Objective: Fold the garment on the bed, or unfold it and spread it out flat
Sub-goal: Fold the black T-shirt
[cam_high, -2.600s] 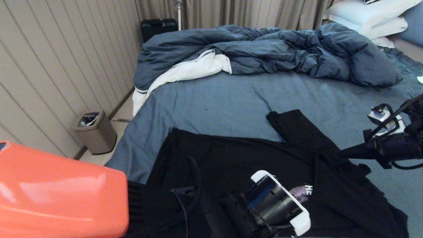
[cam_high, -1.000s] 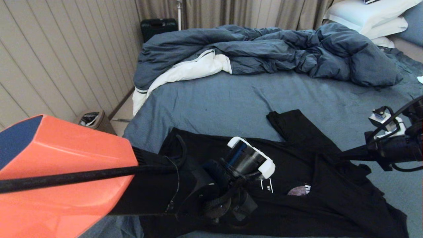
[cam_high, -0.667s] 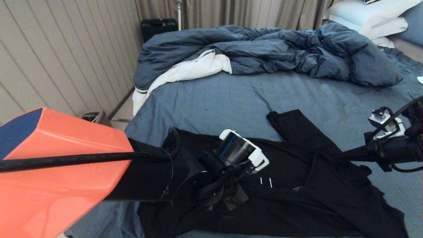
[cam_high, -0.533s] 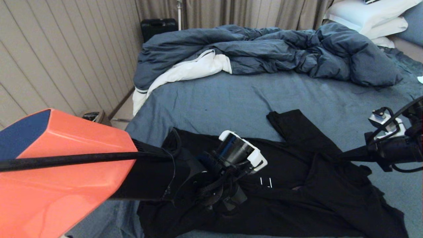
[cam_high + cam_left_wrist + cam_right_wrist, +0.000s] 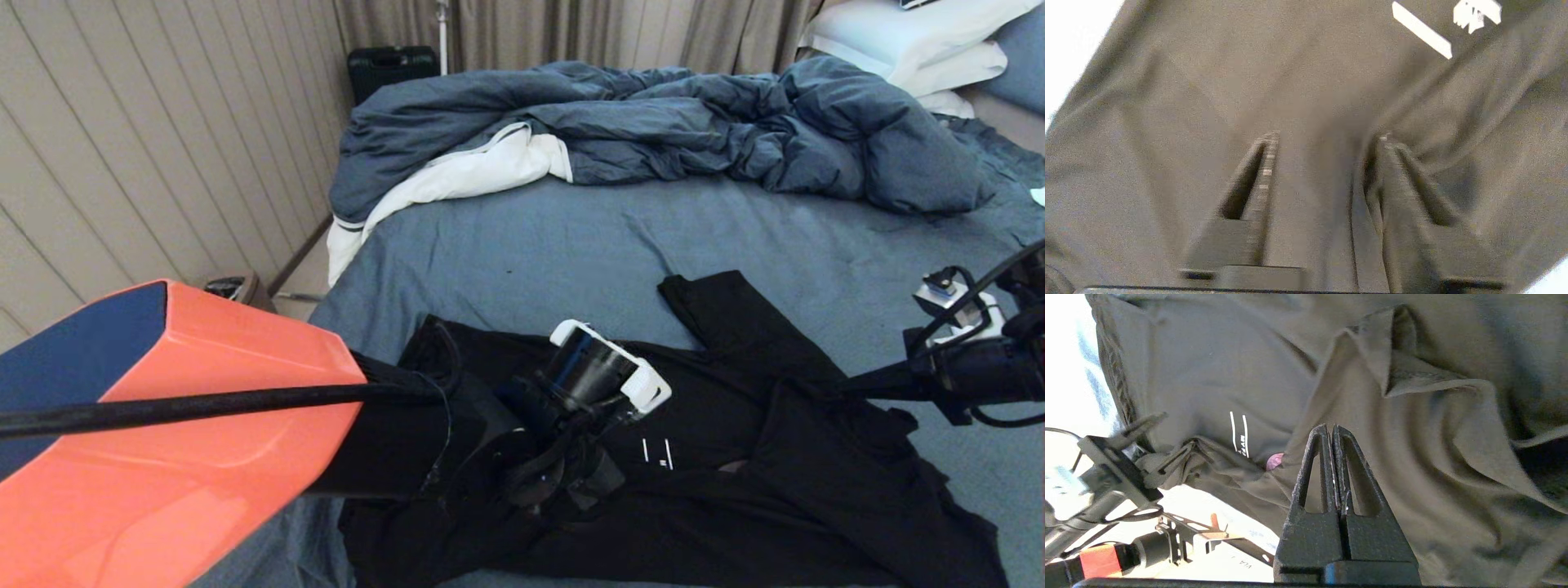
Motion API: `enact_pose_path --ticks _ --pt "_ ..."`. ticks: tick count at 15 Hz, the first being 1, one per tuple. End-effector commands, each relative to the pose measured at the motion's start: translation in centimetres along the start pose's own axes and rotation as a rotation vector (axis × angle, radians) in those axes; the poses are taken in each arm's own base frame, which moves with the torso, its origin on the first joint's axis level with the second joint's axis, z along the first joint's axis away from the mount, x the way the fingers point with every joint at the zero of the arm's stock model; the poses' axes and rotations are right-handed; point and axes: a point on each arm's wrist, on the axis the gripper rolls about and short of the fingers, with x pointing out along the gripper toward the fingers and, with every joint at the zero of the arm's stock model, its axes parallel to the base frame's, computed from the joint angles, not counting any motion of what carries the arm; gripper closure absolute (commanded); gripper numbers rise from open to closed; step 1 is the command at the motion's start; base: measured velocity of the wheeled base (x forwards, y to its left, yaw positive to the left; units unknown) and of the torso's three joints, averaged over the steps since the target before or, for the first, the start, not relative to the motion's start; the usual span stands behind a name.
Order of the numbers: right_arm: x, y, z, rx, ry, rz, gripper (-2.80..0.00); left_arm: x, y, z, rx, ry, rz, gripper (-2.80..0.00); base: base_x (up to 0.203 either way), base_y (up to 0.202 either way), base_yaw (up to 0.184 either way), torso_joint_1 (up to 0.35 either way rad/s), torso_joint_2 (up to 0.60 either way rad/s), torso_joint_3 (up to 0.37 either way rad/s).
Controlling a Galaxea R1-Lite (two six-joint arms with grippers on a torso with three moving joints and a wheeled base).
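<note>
Near the bed's [image 5: 531, 245] front edge, the garment [image 5: 735, 490] lies rumpled and part-folded.
Left gripper [image 5: 1323, 139] hangs over the black cloth, jaws apart and empty; right gripper [image 5: 1333, 430] sits by a raised fold, jaws together, holding nothing. Judging by this, a fresh grasp comes next: pinch an edge and draw it flat.

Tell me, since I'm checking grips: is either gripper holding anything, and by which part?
Nothing is held by the left gripper, its jaws open over the large black short-sleeved T-shirt. The right gripper is shut; any pinched fabric cannot be told.
</note>
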Motion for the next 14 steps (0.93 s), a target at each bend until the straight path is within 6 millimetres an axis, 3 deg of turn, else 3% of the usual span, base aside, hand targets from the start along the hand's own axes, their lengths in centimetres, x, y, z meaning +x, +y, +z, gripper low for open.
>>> enact_pose_path --ticks 1,4,7,8,9,12,14 --pt "0.0 -0.1 0.0 0.004 0.001 0.003 0.0 -0.4 0.2 0.3 -0.004 -0.013 0.005 -2.8 0.0 0.0 0.0 0.0 0.0 0.0" --pt "-0.1 -0.1 -0.1 0.003 0.002 0.003 0.0 -2.2 0.9 1.0 -0.015 -0.048 0.023 -2.8 0.0 0.0 0.0 0.0 0.0 0.0" --pt "-0.1 -0.2 -0.2 0.007 0.001 0.003 0.0 -6.3 1.9 1.3 -0.061 -0.081 0.035 -2.8 0.0 0.0 0.0 0.0 0.0 0.0" --pt "-0.1 -0.2 -0.2 0.007 0.002 0.003 0.0 -7.6 2.0 1.1 -0.112 -0.063 0.024 -2.59 0.0 0.0 0.0 0.0 0.0 0.0" --pt "-0.1 -0.3 -0.2 0.008 0.004 0.003 0.0 -8.5 1.8 0.8 -0.171 -0.025 -0.002 0.0 0.0 0.0 0.0 0.0 0.0 0.0" --pt "0.0 -0.4 -0.2 0.002 0.007 0.002 0.0 -9.6 -1.8 0.1 -0.23 0.087 -0.178 0.0 0.0 0.0 0.0 0.0 0.0 0.0" --pt "-0.1 -0.7 -0.3 0.011 0.006 -0.002 0.0 -9.1 -4.0 -0.9 -0.222 0.162 -0.234 0.0 0.0 0.0 0.0 0.0 0.0 0.0"
